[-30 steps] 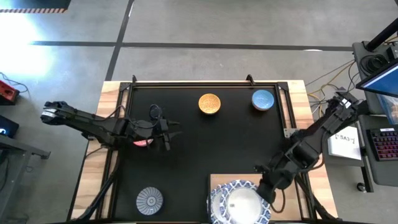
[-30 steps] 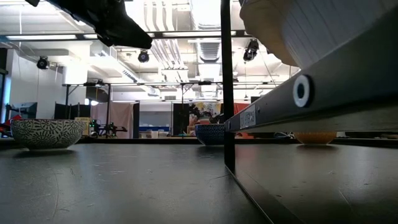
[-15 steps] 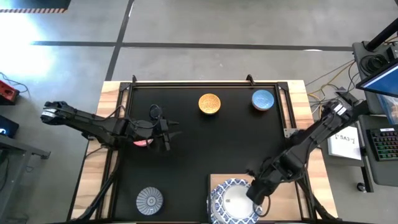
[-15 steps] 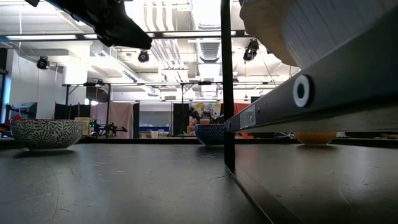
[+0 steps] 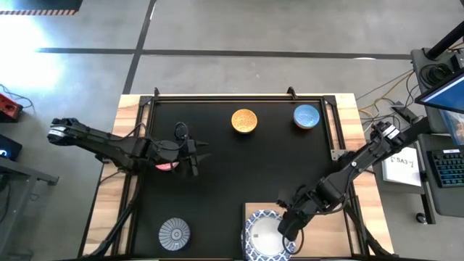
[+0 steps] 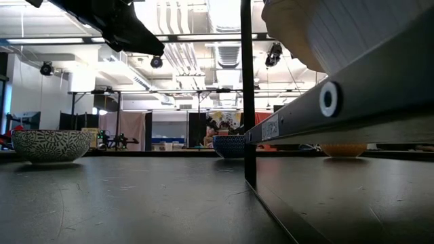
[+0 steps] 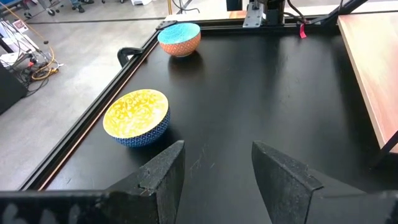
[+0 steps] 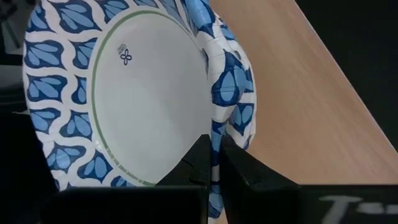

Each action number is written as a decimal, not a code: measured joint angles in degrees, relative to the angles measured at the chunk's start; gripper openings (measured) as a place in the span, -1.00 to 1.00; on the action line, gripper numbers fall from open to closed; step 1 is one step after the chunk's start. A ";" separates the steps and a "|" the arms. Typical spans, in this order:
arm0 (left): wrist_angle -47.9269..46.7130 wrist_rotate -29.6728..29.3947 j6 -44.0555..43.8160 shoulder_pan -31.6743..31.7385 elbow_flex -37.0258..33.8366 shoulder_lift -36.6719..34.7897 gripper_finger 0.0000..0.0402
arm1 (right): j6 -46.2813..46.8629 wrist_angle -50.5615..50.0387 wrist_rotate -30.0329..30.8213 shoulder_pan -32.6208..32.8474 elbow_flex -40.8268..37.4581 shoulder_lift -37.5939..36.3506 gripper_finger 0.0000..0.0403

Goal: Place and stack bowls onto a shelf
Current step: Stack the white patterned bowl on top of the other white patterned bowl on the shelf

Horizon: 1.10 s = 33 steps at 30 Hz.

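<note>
Right wrist view | right gripper [image 8: 214, 163] pinches rim of white bowl [image 8: 137, 93], blue leaf-patterned border | left gripper [image 7: 214, 165] wide, empty

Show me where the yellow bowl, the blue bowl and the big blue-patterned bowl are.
yellow bowl [image 7: 135, 114], left wrist view, on its speckled inside.
blue bowl [image 5: 307, 116], high view, on its centre.
big blue-patterned bowl [image 8: 146, 106], right wrist view, on its white inside.
</note>
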 joint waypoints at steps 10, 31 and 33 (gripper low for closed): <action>-0.57 0.01 0.04 0.00 0.00 -0.02 -0.16 | -1.89 3.86 0.00 -0.01 0.00 0.67 -0.94; -0.92 0.02 0.07 -0.01 0.00 -0.02 -0.16 | -0.04 -5.77 -4.26 -0.25 1.44 -0.31 -0.39; -0.99 0.02 0.07 -0.02 0.00 -0.02 -0.16 | -1.28 -4.23 -4.11 -0.25 2.96 -0.44 -0.38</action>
